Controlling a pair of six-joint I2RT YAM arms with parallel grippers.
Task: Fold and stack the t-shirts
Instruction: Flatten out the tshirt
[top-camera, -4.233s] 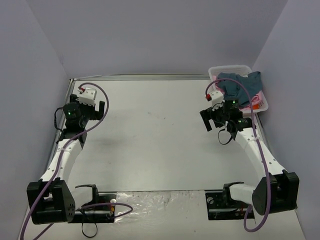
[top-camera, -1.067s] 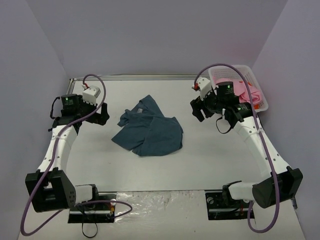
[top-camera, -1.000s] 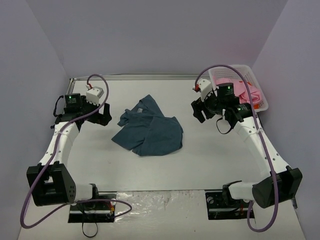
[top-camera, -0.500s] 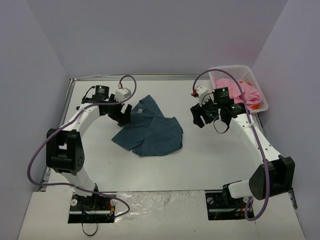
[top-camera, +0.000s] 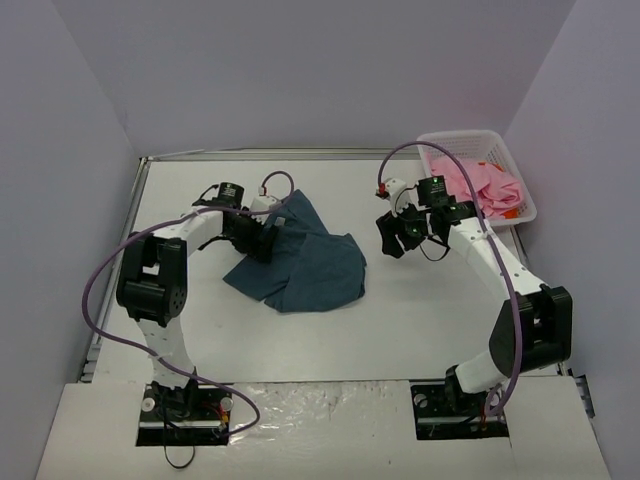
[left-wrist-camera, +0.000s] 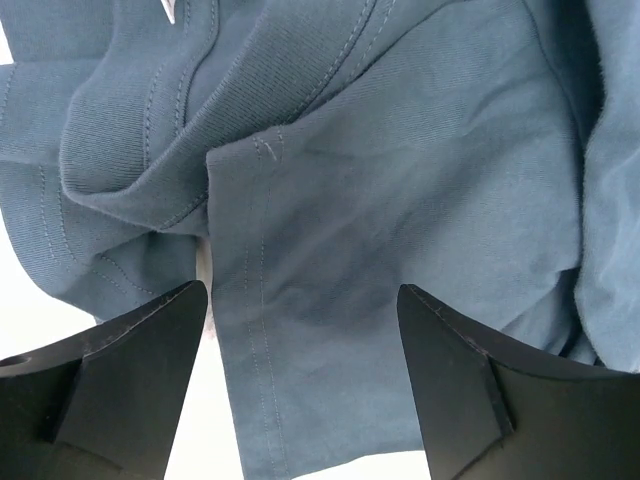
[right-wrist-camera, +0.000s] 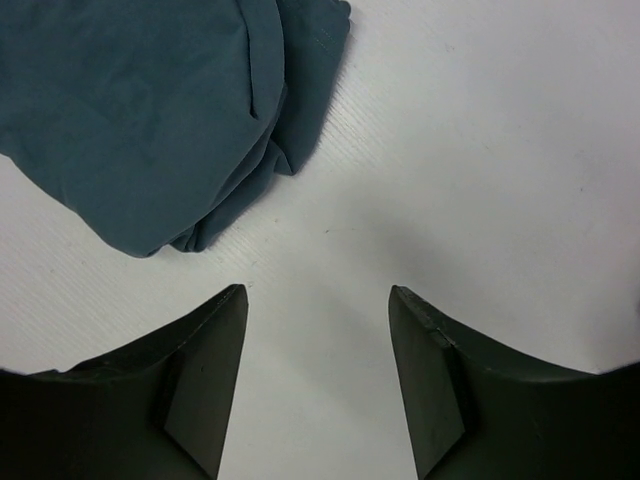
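Crumpled teal t-shirt (top-camera: 305, 265) on the desk (top-camera: 420, 320), pink t-shirt (top-camera: 480, 185) in the basket (top-camera: 460, 135) to its right: the wide-open left gripper (left-wrist-camera: 300, 290) straddles its folds, the right gripper (right-wrist-camera: 315, 292) hovers open beside its edge, and pinching several layers at once would probably drag the bundle.

The left black two-finger gripper (left-wrist-camera: 300, 300) points down, jaws spread wide; the right black two-finger gripper (right-wrist-camera: 318, 300) hangs with jaws parted, empty.
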